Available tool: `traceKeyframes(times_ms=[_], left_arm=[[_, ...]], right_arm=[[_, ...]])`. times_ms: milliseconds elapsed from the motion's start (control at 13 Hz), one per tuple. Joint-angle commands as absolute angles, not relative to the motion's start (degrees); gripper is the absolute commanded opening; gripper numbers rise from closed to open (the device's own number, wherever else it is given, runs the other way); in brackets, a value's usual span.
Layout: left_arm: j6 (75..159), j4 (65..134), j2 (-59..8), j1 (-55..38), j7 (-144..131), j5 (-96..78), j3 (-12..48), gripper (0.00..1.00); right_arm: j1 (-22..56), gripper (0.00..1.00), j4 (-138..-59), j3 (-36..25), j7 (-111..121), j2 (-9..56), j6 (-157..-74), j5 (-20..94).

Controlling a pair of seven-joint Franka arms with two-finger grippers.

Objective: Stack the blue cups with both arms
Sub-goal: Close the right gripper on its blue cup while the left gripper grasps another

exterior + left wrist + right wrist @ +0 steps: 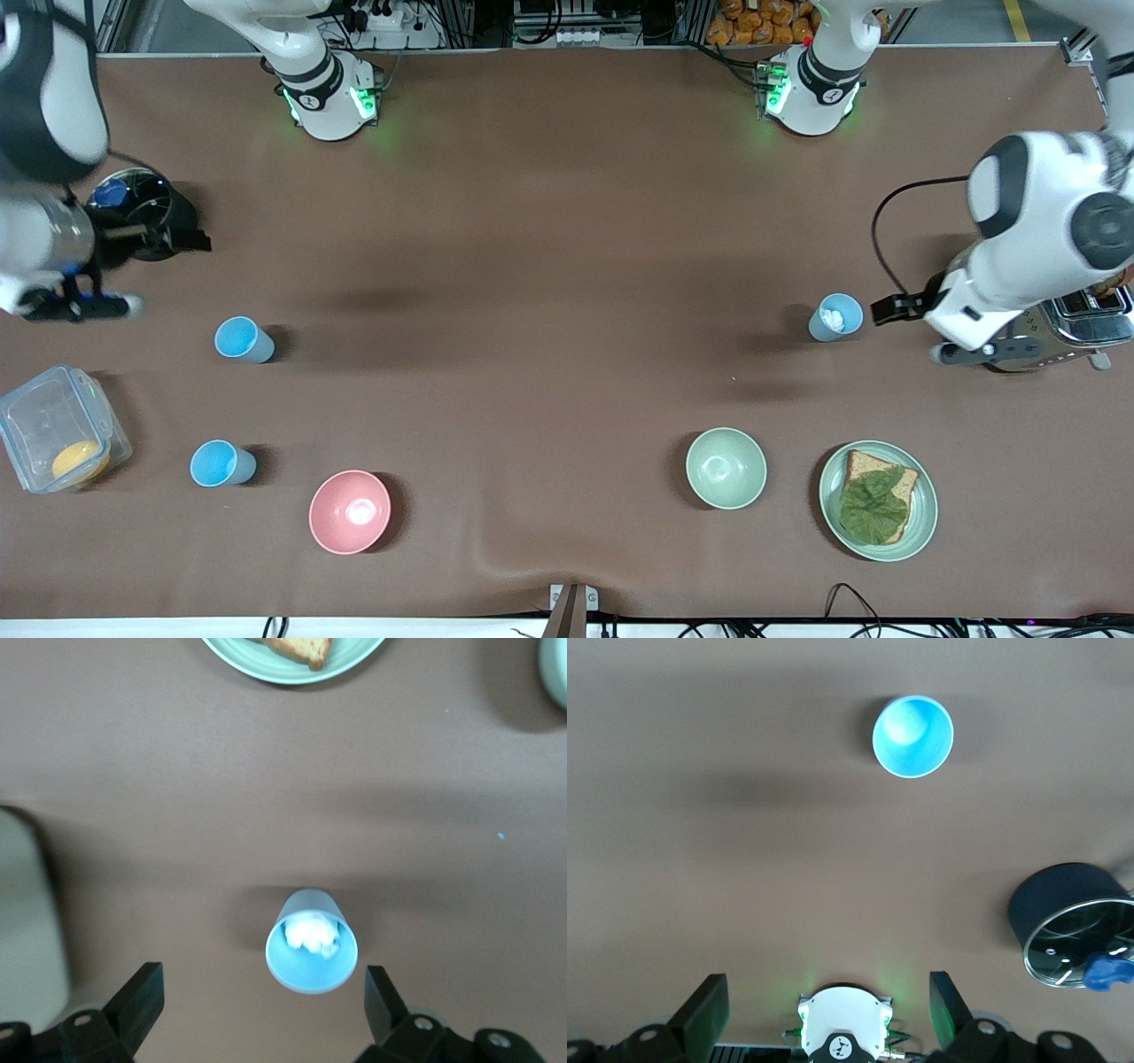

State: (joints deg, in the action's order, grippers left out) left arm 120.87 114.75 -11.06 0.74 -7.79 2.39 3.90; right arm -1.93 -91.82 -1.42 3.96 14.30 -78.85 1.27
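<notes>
Front view: 3 blue cups stand upright and well apart. The pale cup (834, 317) sits toward the left arm's end with something white inside, probably crumpled paper. The sky-blue cup (244, 339) and a second sky-blue cup (222, 463), nearer the camera, stand toward the right arm's end. Left gripper (266, 1014) hangs just beside the pale cup, fingers spread wide, holding nothing; likely lined up for a grasp from above. Right gripper (828, 1014) is over the table's edge near the black pot (142, 213), fingers apart and empty. Brown table (549, 266) is bare across the middle, good room for bringing cups together. Clutter to skirt: toaster (1076, 328), pink bowl (350, 511), green bowl (726, 468), sandwich plate (921, 523), plastic box (62, 425).
</notes>
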Motion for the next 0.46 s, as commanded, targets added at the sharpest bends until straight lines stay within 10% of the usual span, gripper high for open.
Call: traceKeyframes(times_ms=[0, 385], left_arm=[[126.0, 119.8, -11.2, 1.1, -6.7, 1.4, 4.0, 1.0], [132.5, 123.6, -14.8, 1.1, -6.7, 1.4, 4.0, 0.63]], right_arm=[[-4.9, 1.0, -89.7, -1.0, 4.6, 21.9, -80.4, 1.6], [-10.6, 1.0, -89.6, -1.0, 13.2, 27.1, -86.4, 1.8]])
